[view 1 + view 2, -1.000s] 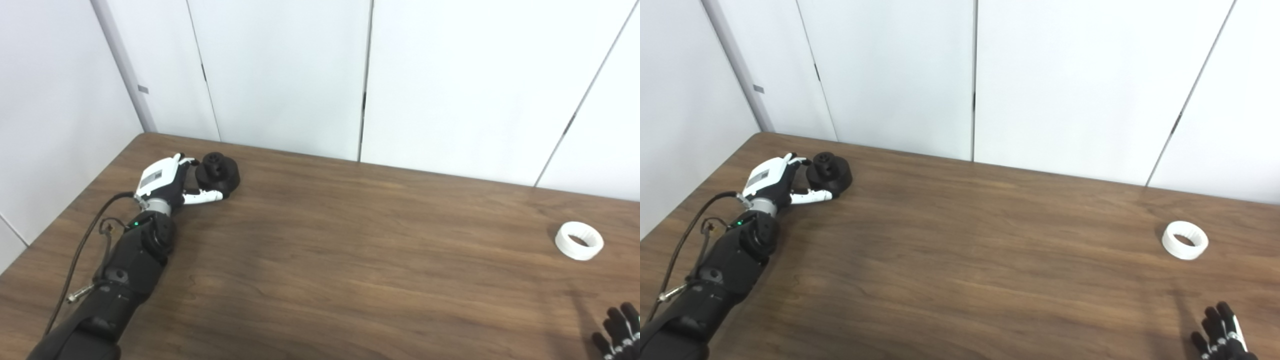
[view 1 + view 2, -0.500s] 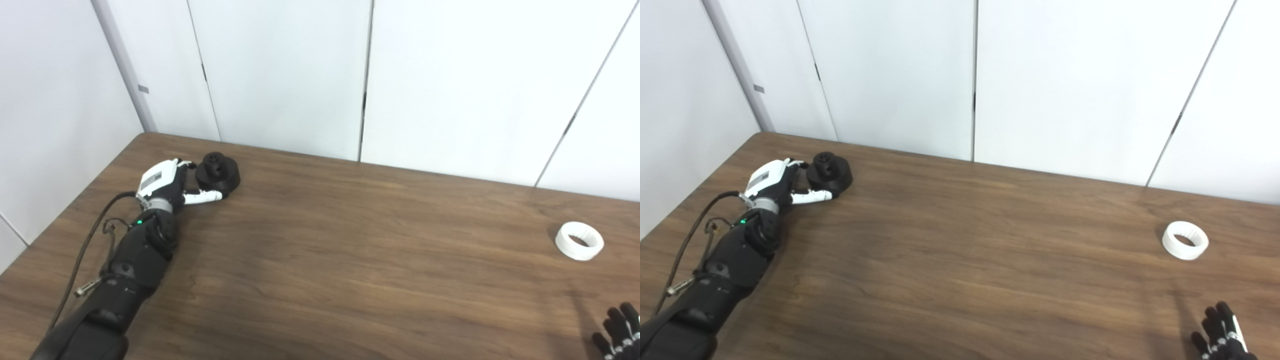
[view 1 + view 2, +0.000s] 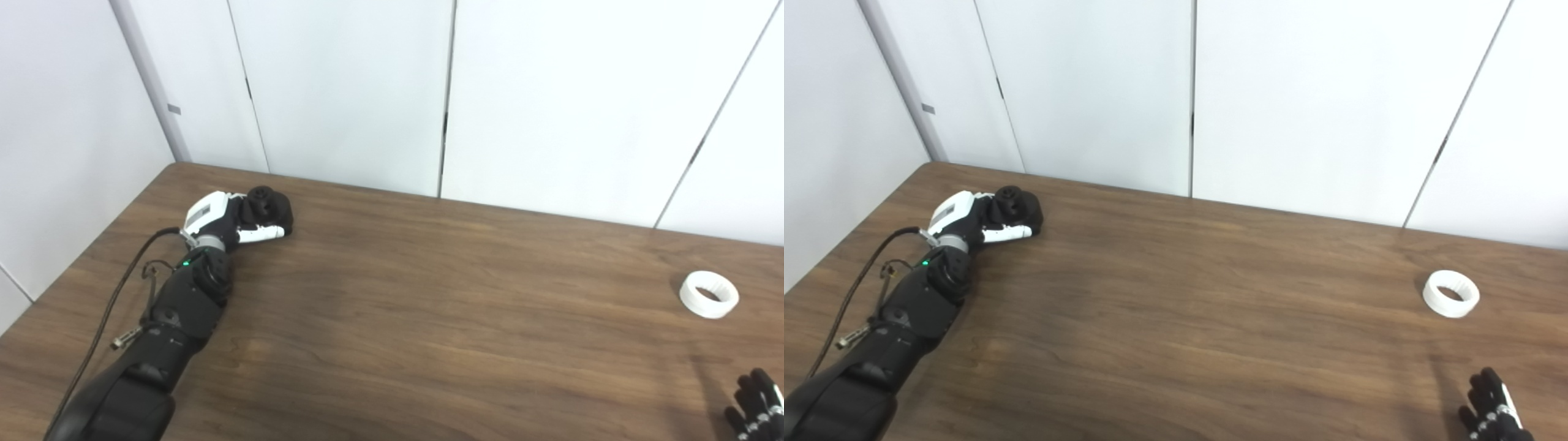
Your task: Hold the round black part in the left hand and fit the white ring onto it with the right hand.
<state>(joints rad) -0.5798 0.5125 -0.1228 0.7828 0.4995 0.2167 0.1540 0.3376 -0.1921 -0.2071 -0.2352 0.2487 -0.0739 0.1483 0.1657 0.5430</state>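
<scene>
Wooden table carries white ring and black part.

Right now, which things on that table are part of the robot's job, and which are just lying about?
Part of the job:
- round black part, with the left hand around it
- white ring, lying alone on the table
- right hand, waiting at the bottom edge

Lying about:
- nothing else that I can see

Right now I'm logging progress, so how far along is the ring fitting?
Early stage. The left hand is wrapped around the round black part, which sits at the table's far left; whether the grip is firm is unclear. The white ring lies untouched on the table, with the right hand low at the near edge. Still left: picking up the ring and fitting it.
</scene>
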